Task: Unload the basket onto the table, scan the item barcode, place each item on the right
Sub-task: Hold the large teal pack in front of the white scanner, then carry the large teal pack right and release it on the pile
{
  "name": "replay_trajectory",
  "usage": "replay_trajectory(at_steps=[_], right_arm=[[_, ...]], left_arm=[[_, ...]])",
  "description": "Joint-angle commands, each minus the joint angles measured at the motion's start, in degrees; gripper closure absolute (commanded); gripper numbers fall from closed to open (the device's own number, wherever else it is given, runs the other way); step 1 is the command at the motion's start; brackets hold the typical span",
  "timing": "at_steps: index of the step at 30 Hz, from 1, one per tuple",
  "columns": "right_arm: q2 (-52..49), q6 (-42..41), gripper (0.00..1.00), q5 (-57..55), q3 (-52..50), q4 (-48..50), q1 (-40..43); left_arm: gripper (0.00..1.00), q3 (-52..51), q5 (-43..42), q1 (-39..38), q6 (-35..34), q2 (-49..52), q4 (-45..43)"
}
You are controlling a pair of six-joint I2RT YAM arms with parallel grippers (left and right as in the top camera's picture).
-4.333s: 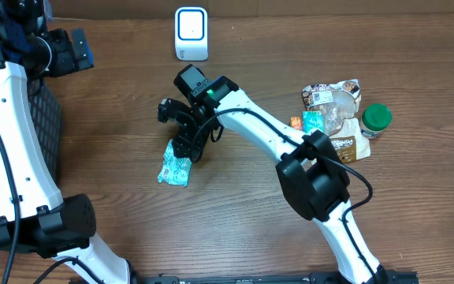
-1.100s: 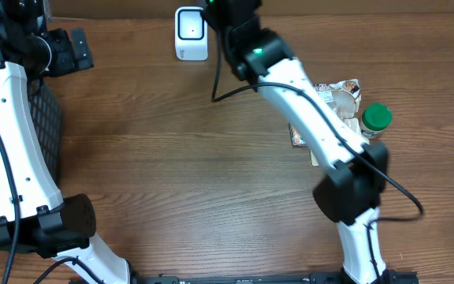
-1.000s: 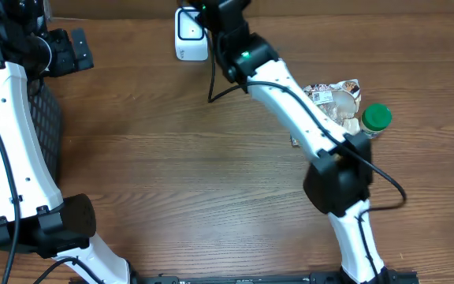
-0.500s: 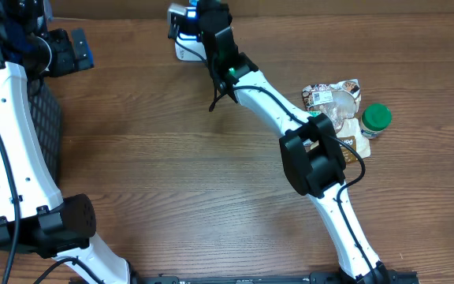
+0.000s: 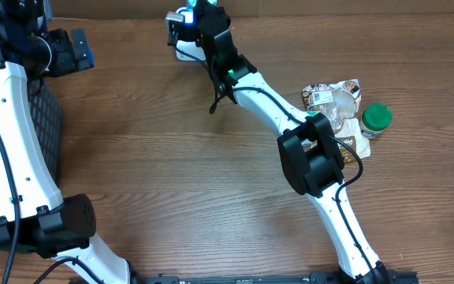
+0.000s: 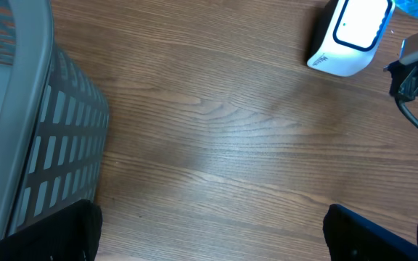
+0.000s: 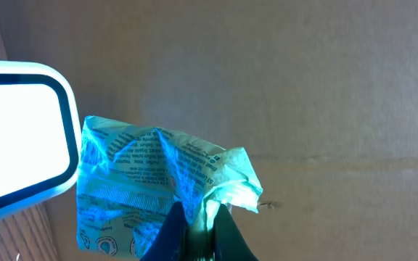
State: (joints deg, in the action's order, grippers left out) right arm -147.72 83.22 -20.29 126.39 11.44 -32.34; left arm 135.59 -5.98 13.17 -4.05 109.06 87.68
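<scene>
Teal packet (image 7: 147, 181) is held off the counter (image 5: 172, 173), up at the far edge. It is pinched by its lower crumpled end between the right fingers (image 7: 164, 239), which are clenched tight on it. The packet is creased, and its printed side with small dark text faces the wrist camera. I cannot make out a barcode on that side.

The scanner (image 7: 17, 138), a white unit with a dark blue band round its face, stands just beside the packet. In the wrist view the packet's edge overlaps the scanner's rim. Whether the two touch cannot be told. From overhead, only a small bright scrap of the packet shows at the arm's tip. The scanner sits directly below it, partly hidden by the arm. A brown cardboard wall (image 7: 289, 87) stands behind the packet.

The left fingers (image 6: 49, 235) are released, spread wide with nothing between them. They hang over bare wood at the left rear of the counter. A grey slotted basket (image 6: 27, 130) stands at that side.

Well apart, on the right side of the counter, lies a small heap of wrappers (image 5: 331, 101). A jar with a green lid (image 5: 377, 118) touches the heap.
</scene>
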Motion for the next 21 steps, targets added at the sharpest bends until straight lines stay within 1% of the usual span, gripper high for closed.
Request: replay_trajectory(at_steps=[1,6,10,12,13,15,21], right_arm=[[0.9,0.0,0.96,0.5,1.0,1.4,-1.3],[2.8,-2.4,0.96,0.5,1.0,1.4,-1.8],[6.7,-12.2,0.96,-0.2,1.0,1.0,-1.8],[9.6,-20.7,0.96,-1.2,1.0,-1.0,-1.8],[11.8,-27.3,0.96,-2.1,1.0,-3.3,-1.8],[15.2,-36.4,0.96,-3.3,1.0,-8.2,-1.7],[28.0,-65.5,0.96,-3.4,1.0,-35.4,-1.3]], left_arm=[[0.01,0.5,-0.7,-0.1,0.9,-0.7,-0.1],[0.01,0.5,-0.7,-0.1,0.9,-0.7,-0.1],[0.01,0.5,-0.7,-0.1,0.9,-0.7,0.0],[0.00,0.5,-0.7,-0.1,0.9,-0.7,0.0],[0.00,0.5,-0.7,-0.1,0.9,-0.7,0.0],[0.01,0.5,-0.7,-0.1,0.9,-0.7,-0.1],[0.00,0.5,-0.7,-0.1,0.9,-0.7,-0.1]])
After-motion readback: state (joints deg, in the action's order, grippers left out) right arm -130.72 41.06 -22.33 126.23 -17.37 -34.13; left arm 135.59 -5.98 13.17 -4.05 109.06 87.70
